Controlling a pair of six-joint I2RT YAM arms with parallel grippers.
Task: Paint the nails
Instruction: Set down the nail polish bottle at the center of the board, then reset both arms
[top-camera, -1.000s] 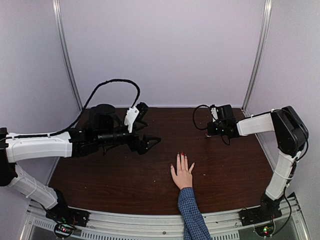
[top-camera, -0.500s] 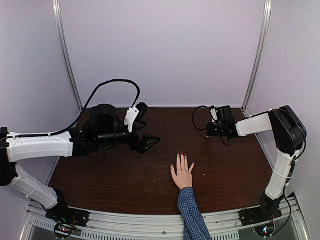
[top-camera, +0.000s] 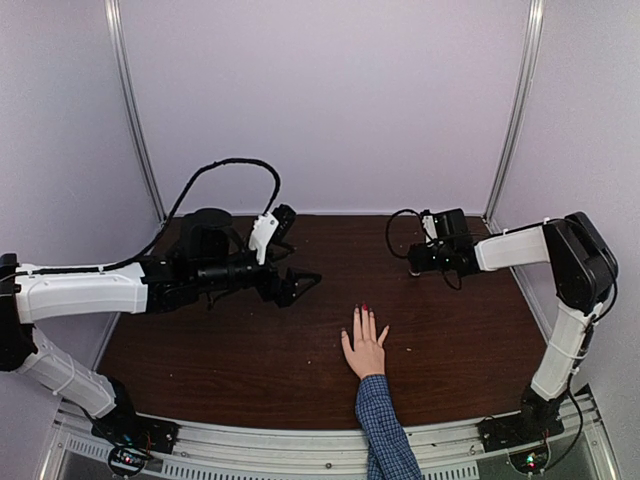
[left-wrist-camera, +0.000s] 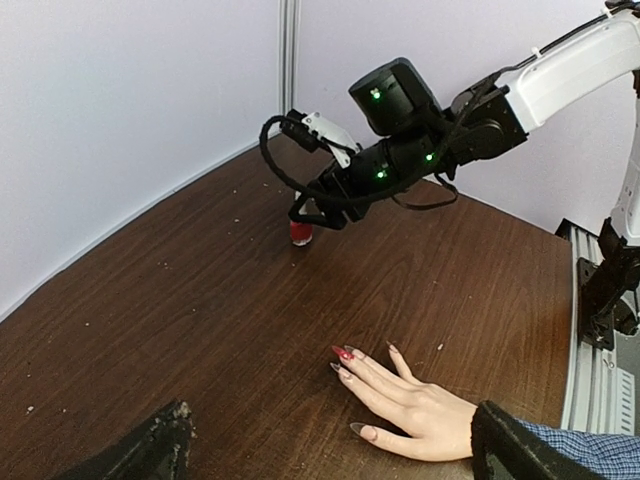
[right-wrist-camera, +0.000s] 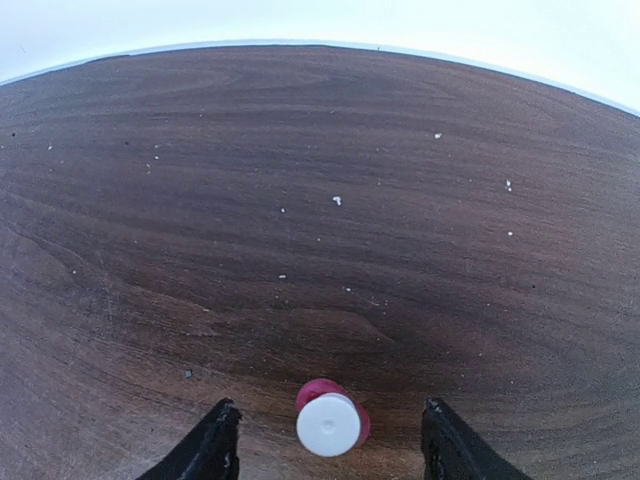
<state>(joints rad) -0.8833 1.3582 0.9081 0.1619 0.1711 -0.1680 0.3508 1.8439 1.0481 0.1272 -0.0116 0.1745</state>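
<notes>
Now standing capped between the parted fingers of the right gripper (right-wrist-camera: 328, 440): polish bottle (right-wrist-camera: 331, 422), unclamped. Left gripper (top-camera: 300, 285) splayed too. Next, probably withdrawing from the bottle.

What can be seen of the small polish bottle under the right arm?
The polish bottle is small, with a red body and a round white cap. It stands upright on the dark wooden table near the far right corner. The right gripper's fingers stand open to either side of it, apart from it.

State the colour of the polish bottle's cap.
White; the cap shows best in the right wrist view.
</notes>
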